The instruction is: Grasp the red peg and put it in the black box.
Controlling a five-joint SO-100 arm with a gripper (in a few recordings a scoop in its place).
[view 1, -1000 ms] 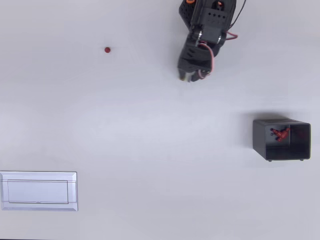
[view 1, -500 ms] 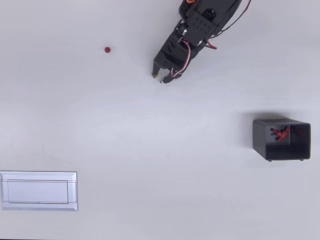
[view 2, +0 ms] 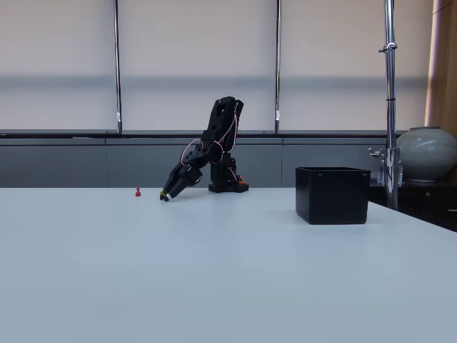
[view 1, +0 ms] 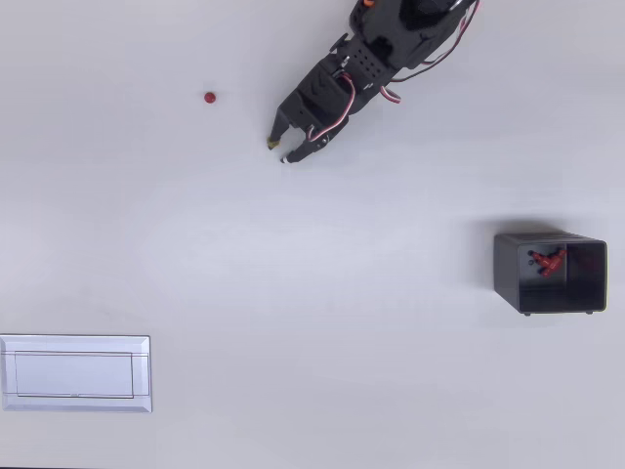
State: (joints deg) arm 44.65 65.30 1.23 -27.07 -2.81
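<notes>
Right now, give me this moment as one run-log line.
gripper: empty, near table | red peg: on table, left of gripper | black box: far right, holds red item

overhead view: hand [view 1: 282, 151] between peg [view 1: 210, 98] and box [view 1: 550, 296]

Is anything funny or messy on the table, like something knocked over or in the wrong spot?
Nothing is spilled or knocked over. One small oddity: the black box already has something red inside it, while the red peg sits loose on the white table, apart from the gripper. The white tray lies straight.
</notes>
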